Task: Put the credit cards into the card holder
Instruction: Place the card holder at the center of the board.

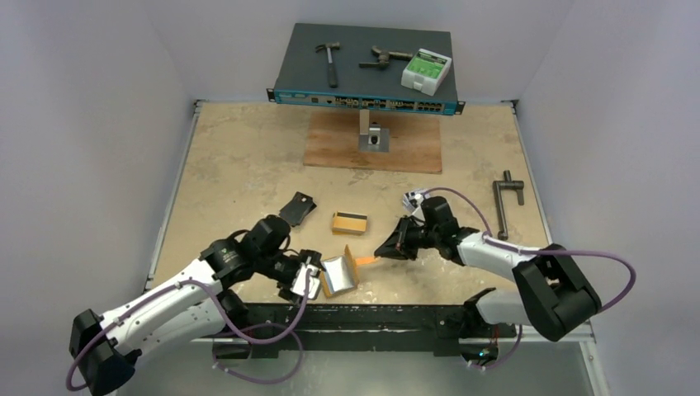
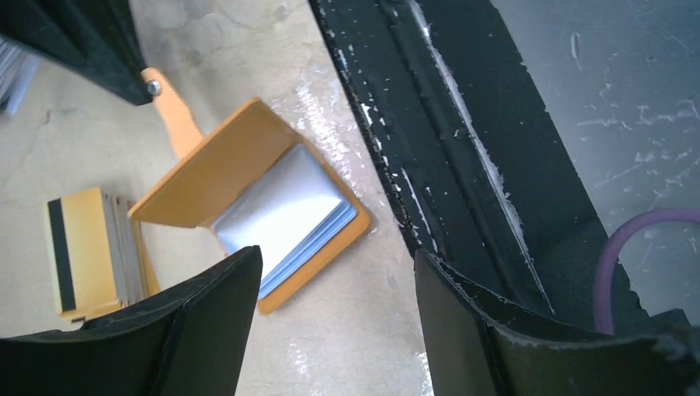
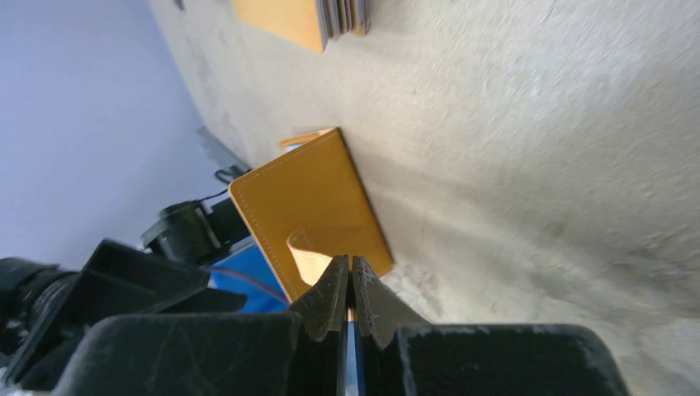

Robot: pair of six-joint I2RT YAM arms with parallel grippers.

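Observation:
The orange card holder [image 1: 341, 276] lies open near the table's front edge, one cover raised. Its greyish sleeves [image 2: 285, 210] face up. My right gripper [image 3: 350, 268] is shut on the holder's snap tab [image 2: 175, 115], and the raised cover [image 3: 314, 198] stands just beyond its fingertips. Close by the holder's near corner hovers my left gripper [image 2: 334, 264], open with only bare table between its fingers. The stack of credit cards [image 1: 349, 223] sits a little behind the holder, a black stripe showing on the yellow-orange top card [image 2: 82, 247].
A black folded case [image 1: 297, 208] lies left of the card stack. At the back stands a network switch [image 1: 363, 95] carrying a hammer [image 1: 330, 62] and a green-white box [image 1: 427, 70]. Before it lies a wooden board [image 1: 338, 144]. A black T-handled tool [image 1: 505, 202] lies at the right. The table's black front rim [image 2: 462, 165] is beside the holder.

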